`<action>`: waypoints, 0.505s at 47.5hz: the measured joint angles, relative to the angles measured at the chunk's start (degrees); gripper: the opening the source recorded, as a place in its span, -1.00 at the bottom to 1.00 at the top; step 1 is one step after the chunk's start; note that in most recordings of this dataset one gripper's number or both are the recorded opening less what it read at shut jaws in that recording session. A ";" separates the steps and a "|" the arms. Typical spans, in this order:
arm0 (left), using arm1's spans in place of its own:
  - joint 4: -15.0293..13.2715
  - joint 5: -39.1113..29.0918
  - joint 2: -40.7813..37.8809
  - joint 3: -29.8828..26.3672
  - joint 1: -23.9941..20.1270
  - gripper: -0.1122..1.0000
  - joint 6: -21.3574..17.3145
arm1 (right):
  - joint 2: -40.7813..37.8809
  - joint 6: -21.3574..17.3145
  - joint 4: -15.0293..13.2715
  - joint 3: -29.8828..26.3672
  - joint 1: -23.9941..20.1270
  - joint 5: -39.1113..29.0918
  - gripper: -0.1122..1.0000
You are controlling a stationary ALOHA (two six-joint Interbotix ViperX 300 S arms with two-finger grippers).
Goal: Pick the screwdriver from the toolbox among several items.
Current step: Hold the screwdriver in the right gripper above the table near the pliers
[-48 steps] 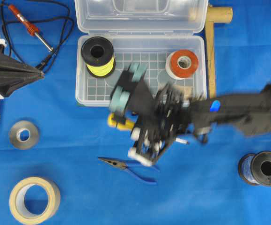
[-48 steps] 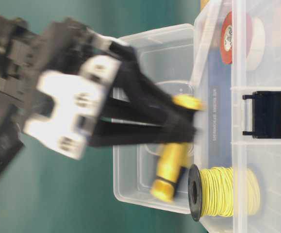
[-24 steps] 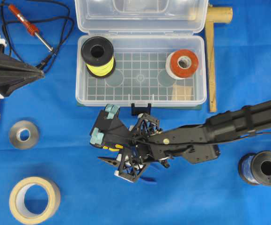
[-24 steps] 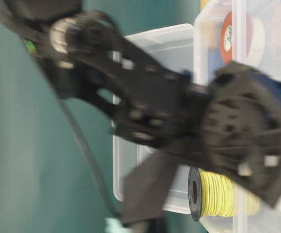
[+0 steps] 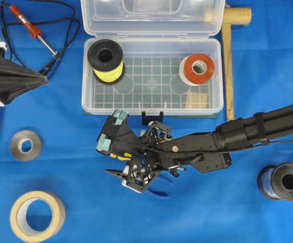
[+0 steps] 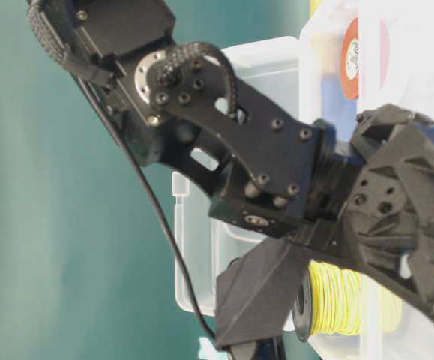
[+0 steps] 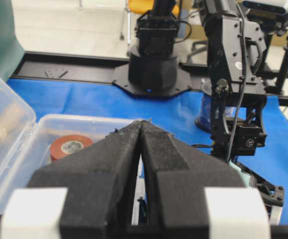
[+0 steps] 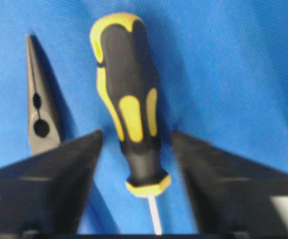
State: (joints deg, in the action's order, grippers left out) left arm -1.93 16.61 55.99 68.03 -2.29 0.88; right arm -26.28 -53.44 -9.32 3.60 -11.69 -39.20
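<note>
So the small screwdriver with the chunky yellow-and-black handle and thin silver shaft (image 8: 129, 107) is lying flat on the blue cloth-covered tabletop (image 5: 267, 66), outside the big clear plastic toolbox (image 5: 152, 76), just past the box's front wall, near the middle of the tabletop. The right claw (image 8: 136, 172) sits low over it with its fingers spread apart on either side of the handle, a visible gap on both sides, so nothing is gripped. The dark needle-nose pliers with blue handles (image 8: 38, 107) lie right beside the screwdriver. The left claw (image 7: 142, 130) is parked at the tabletop's left edge, fingers pressed together on nothing. Inside the toolbox there's a spool of yellow wire (image 5: 106, 61) and a roll of red tape (image 5: 198, 68).
</note>
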 measured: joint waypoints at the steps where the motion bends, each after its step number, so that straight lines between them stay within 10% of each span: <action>1: 0.00 0.00 0.00 0.00 0.00 -0.80 0.00 | 0.44 0.09 -0.09 0.00 0.00 -0.44 0.53; 24: 0.00 -0.53 0.00 0.09 0.00 -0.80 -0.09 | 26.54 0.44 -11.34 6.42 -1.23 -15.38 0.47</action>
State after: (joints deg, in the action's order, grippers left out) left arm -1.93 16.08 55.99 68.12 -2.29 0.79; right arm 0.26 -53.00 -20.65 10.02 -12.92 -54.58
